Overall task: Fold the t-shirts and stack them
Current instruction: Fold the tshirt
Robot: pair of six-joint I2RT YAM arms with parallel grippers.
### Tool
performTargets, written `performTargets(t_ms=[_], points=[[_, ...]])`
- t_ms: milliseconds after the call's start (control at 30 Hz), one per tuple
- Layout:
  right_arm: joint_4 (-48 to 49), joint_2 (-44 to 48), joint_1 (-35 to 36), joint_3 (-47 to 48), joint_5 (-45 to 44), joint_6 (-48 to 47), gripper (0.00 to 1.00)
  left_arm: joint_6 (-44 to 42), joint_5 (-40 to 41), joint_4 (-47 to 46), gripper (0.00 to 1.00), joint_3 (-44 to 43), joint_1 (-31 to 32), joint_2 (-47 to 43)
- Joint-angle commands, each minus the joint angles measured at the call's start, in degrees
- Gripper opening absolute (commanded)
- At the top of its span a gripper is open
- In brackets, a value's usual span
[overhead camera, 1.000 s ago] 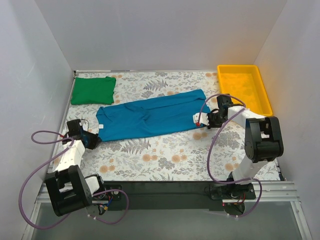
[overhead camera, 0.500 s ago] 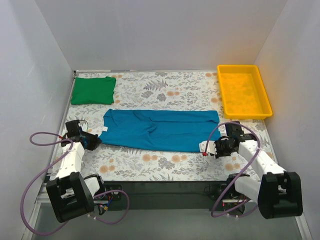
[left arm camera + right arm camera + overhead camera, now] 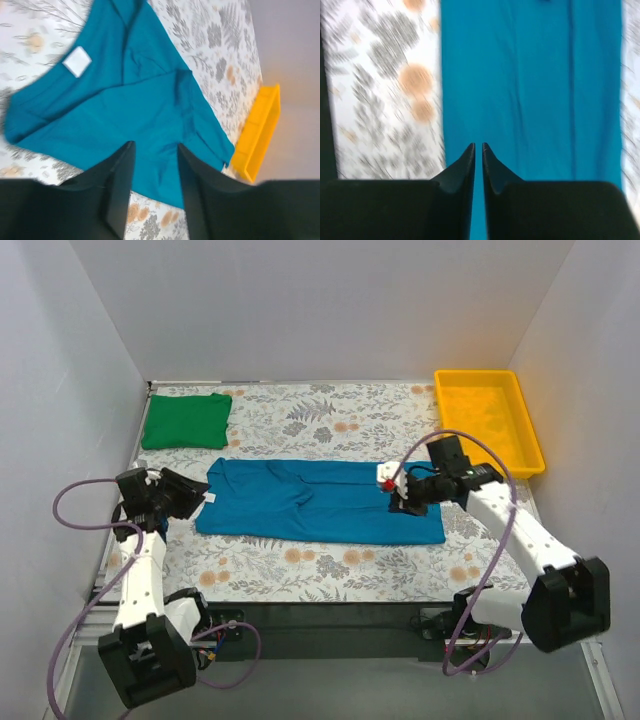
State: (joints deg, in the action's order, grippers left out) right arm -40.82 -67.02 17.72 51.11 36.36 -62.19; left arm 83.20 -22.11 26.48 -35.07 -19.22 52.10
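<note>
Now: your left gripper (image 3: 155,150) jaws apart, empty, at left end of teal t-shirt (image 3: 320,502); right gripper (image 3: 478,146) barely parted, empty, over it. Green t-shirt (image 3: 186,421) far left, yellow tray (image 3: 488,420) far right.

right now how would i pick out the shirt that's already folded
Look at the flower-patterned table, in its far left corner, opposite the yellow tray. The green t-shirt lies there as a small folded square, unlike the teal t-shirt spread long across the middle.

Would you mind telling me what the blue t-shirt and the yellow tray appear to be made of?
Blue t-shirt: soft matte knit, probably cotton; it creases and lies limp. Yellow tray: rigid moulded plastic by its look, with smooth, slightly glossy walls.
</note>
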Motion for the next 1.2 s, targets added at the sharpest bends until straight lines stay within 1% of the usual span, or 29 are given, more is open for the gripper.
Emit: performTargets(t_ms=[0, 33, 67, 100, 133, 167, 200, 233, 267, 300, 333, 367, 400, 467, 600, 767, 1167], points=[[4.25, -11.84, 8.64, 7.82, 8.28, 17.61, 0.13, -1.55, -16.27, -10.03, 0.35, 0.18, 1.90, 10.01], [6.00, -15.12, 10.13, 10.39, 8.90, 20.16, 0.11, -2.33, -17.26, -10.22, 0.31, -2.17, 4.95, 12.74], [6.36, -18.37, 12.58, 13.20, 8.90, 24.62, 0.08, -2.86, -17.35, -10.74, 0.25, -3.59, 6.81, 16.77], [6.28, -25.28, 13.74, 20.45, 8.38, 27.36, 0.07, -4.43, -16.40, -10.75, 0.21, -4.99, 8.66, 18.64], [6.36, -28.74, 14.71, 23.91, 7.16, 30.26, 0.08, -4.97, -15.95, -10.83, 0.17, -7.36, 11.46, 20.05], [6.10, -32.00, 15.93, 27.95, 6.36, 35.68, 0.11, -6.28, -15.77, -10.84, 0.12, -8.43, 12.53, 22.59], [6.10, -37.86, 16.38, 33.99, 6.88, 37.91, 0.14, -6.82, -15.77, -10.84, 0.08, -9.22, 13.67, 23.57], [6.28, -40.44, 16.65, 37.27, 7.41, 40.02, 0.17, -7.26, -15.60, -10.92, 0.05, -10.01, 13.86, 24.36], [6.71, -42.81, 17.26, 40.44, 7.58, 42.83, 0.23, -7.96, -15.51, -11.36, 0.03, -9.93, 13.95, 24.80], [6.89, -47.45, 17.70, 43.34, 7.41, 46.60, 0.25, -8.66, -15.07, -11.36, 0.02, -9.67, 14.04, 24.72], [6.89, -49.67, 18.05, 49.55, 6.71, 48.64, 0.28, -8.93, -14.37, -11.36, 0.02, -9.23, 14.12, 24.63], [7.07, -51.78, 18.49, 52.05, 6.27, 49.88, 0.33, -9.28, -13.67, -11.54, 0.02, -8.36, 14.04, 24.37], [7.50, -55.55, 18.76, 54.68, 5.75, 53.20, 0.35, -9.54, -13.66, -11.63, 0.02, -7.83, 14.04, 24.28], [7.68, -60.39, 19.72, 60.82, 4.35, 54.89, 0.36, -9.81, -13.66, -12.15, 0.01, -6.25, 14.04, 23.93], [9.43, -65.67, 21.92, 66.04, -1.62, 59.28, 0.37, -10.69, -12.79, -12.33, 0.01, -5.19, 14.04, 22.88], [11.46, -70.16, 22.98, 70.26, -6.90, 60.00, 0.37, -11.22, -11.73, -11.98, 0.01, -4.39, 14.04, 21.38], [12.60, -73.95, 23.42, 74.22, -11.22, 58.59, 0.40, -11.66, -11.03, -11.89, 0.01, -2.37, 14.04, 20.94]])
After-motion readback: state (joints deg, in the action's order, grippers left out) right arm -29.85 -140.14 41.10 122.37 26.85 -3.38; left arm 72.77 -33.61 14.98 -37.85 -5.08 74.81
